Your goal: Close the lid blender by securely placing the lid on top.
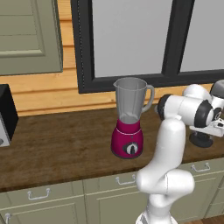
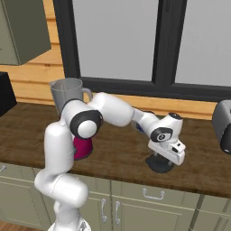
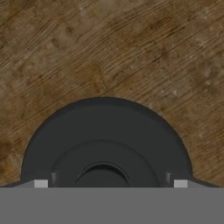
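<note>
The blender [image 1: 129, 118] stands on the wooden counter [image 1: 65, 148], a clear greyish jar with an open mouth on a magenta base with a black dial. In the right base view its jar [image 2: 65, 94] shows behind my arm. The lid [image 2: 159, 165], a black round cap, lies flat on the counter well to the blender's right, also seen as a dark disc [image 1: 201, 141]. My gripper [image 2: 164, 155] points down right over it. In the hand view the lid [image 3: 105, 131] sits just below my open gripper [image 3: 110, 183], whose fingertips [image 3: 40, 183] stand wide apart over its rim.
A black appliance [image 1: 6, 113] stands at the counter's left end and a dark grey one [image 2: 223, 126] at the right. A dark-framed window [image 1: 131, 39] runs behind the blender. Drawers with handles [image 1: 127, 179] line the front below the counter edge.
</note>
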